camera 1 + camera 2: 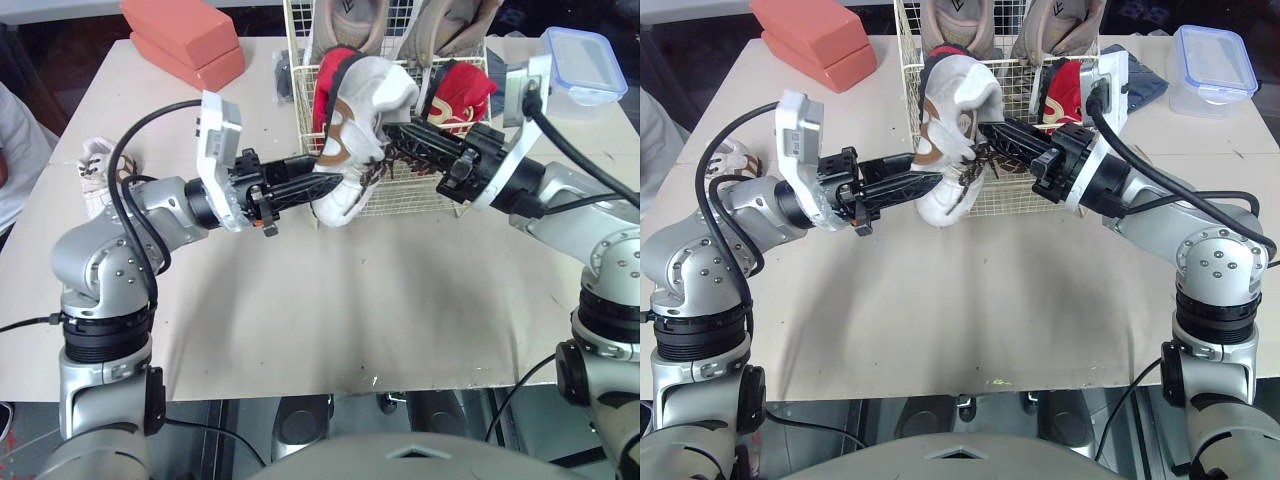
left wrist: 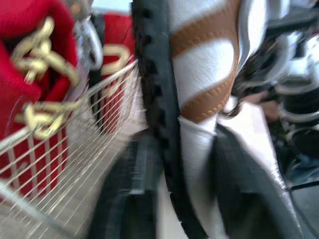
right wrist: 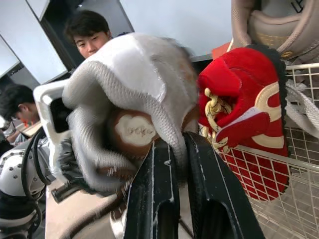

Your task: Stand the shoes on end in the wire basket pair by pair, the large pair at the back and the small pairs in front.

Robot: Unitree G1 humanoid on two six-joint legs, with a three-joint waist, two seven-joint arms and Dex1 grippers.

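white shoe [image 1: 352, 135] by wire basket [image 1: 412, 196] on beige table [image 1: 350, 300]

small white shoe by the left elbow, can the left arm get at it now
Probably not yet. The left gripper is just letting go of the white and brown shoe, held by the right gripper at the wire basket. The small white shoe lies uncovered.

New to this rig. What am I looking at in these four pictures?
It is a two-armed humanoid robot at a table. The two wide pictures come from its head camera, looking down; the two close ones from a camera on each wrist. The right gripper clamps and the left gripper is letting go of one white shoe at the front rim of the wire basket, which holds large beige shoes at the back and red shoes in front. Also on the table: a second white shoe, orange blocks, a lidded plastic box.
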